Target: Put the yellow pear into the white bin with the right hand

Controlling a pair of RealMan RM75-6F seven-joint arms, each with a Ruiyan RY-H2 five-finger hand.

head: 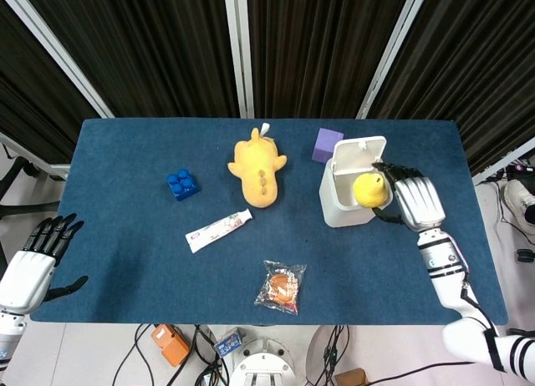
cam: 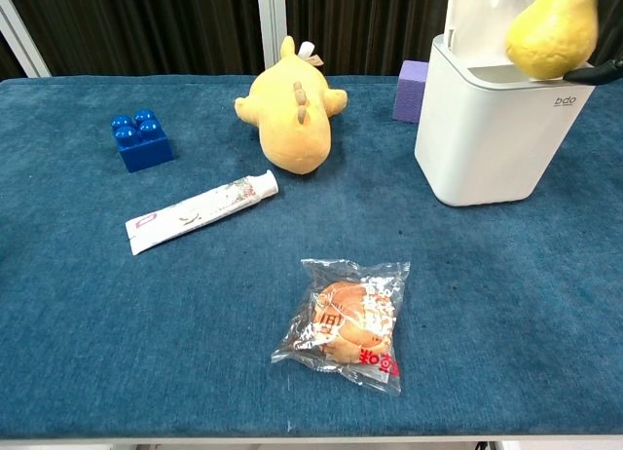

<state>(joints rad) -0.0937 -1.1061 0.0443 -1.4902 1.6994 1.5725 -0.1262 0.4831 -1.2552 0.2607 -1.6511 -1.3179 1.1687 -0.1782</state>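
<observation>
My right hand is opening to release the yellow pear over the open top of the white bin. In the chest view the yellow pear hangs just above the white bin rim, in front of its raised lid; only a dark sliver of the hand shows at the right edge. My left hand hovers off the table's front left corner, fingers spread, holding nothing.
On the blue table lie a yellow plush toy, a blue block, a toothpaste tube and a wrapped snack. A purple cube sits behind the bin.
</observation>
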